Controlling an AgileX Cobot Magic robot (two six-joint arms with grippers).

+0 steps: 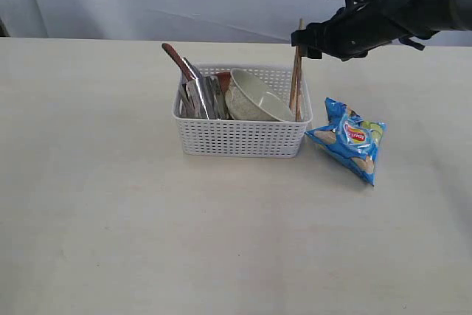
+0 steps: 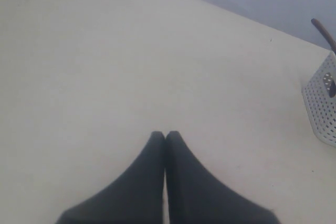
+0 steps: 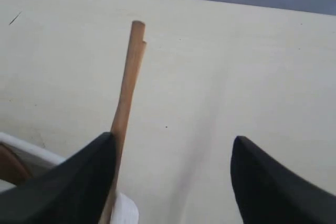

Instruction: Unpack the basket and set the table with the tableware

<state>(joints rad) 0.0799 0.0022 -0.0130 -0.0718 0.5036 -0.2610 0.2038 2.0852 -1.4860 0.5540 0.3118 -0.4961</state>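
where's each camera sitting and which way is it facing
Exterior view: off the arms, looking down across the table at the basket and chips bag; right gripper at the chopsticks.
Left wrist view: on the left arm, looking over the table past the shut left gripper to a basket corner.
Right wrist view: on the right arm, looking between the right gripper's open fingers, chopsticks beside one.
Shared: exterior and right wrist both show the chopsticks.

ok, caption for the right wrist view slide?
Open right tool at the two wooden chopsticks standing in the white basket, not yet gripped.
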